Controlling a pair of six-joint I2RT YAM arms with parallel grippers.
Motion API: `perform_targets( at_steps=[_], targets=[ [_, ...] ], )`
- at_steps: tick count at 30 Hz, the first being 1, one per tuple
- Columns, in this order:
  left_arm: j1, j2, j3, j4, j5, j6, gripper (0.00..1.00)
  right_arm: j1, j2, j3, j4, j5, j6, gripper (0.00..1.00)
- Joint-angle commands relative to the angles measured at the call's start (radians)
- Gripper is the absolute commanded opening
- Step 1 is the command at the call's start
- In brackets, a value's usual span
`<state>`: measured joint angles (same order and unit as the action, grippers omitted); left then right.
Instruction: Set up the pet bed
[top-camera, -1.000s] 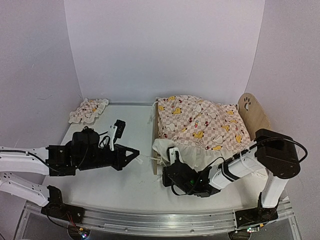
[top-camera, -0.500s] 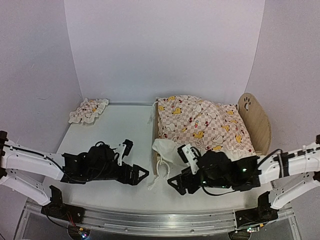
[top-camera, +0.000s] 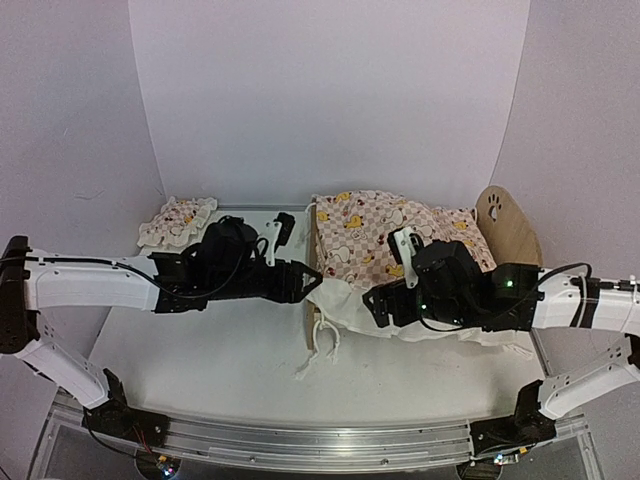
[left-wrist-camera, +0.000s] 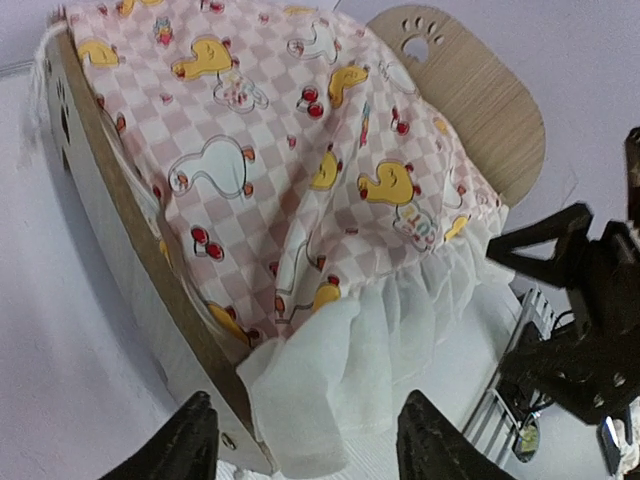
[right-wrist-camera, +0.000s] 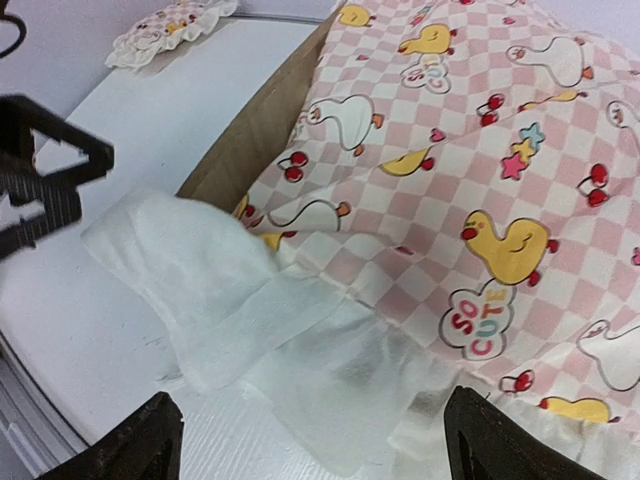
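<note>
Left gripper (top-camera: 308, 280), on an arm stretched across the white table (top-camera: 220, 350) in front of the small ruffled pillow (top-camera: 178, 220) that lies well to the left of the pet bed (top-camera: 508, 238), hovers at the bed's foot end, jaws apart and nothing pinched between them. In the left wrist view its two dark fingertips (left-wrist-camera: 192, 445) flank the bed's near foot corner and the white ruffle (left-wrist-camera: 350, 370) hanging over it. Footboard (top-camera: 311, 245), a plywood panel, stands upright at the bed's left end. White tie cords (top-camera: 320, 345) trail from the bed's near foot corner down onto the table. Pink checkered duck-print cover (top-camera: 400, 235) lies draped over the bed from foot to head, humped in the middle, with its ruffle spilling over the bed's near side and bunched at the near foot corner. Right gripper (top-camera: 378, 305) hangs over the bed's near side, just right of that bunched ruffle, jaws spread wide and empty; the right wrist view shows cover and ruffle below the fingers, with no fabric caught. Rounded headboard (top-camera: 503, 222), pierced by a paw-print cutout, rises uncovered at the bed's right end, beyond the cover's edge.
</note>
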<state>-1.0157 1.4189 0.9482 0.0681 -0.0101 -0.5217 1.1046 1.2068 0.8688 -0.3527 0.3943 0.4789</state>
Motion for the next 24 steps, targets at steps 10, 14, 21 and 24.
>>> perform_targets(
  at_steps=[10, 14, 21, 24],
  targets=[
    [-0.057, 0.048, 0.059, -0.042, 0.063, 0.004, 0.08, -0.061, -0.07, 0.074, -0.121, 0.128, -0.055, 0.92],
    [-0.094, 0.045, 0.065, -0.062, 0.051, -0.003, 0.0, -0.081, -0.069, 0.07, -0.131, 0.144, -0.054, 0.92],
    [-0.159, 0.034, -0.028, -0.062, -0.005, -0.103, 0.0, -0.16, -0.098, 0.069, -0.176, 0.172, -0.042, 0.94],
    [-0.168, 0.062, -0.073, -0.051, -0.021, -0.156, 0.0, -0.211, -0.119, 0.07, -0.195, 0.168, -0.045, 0.95]
  ],
)
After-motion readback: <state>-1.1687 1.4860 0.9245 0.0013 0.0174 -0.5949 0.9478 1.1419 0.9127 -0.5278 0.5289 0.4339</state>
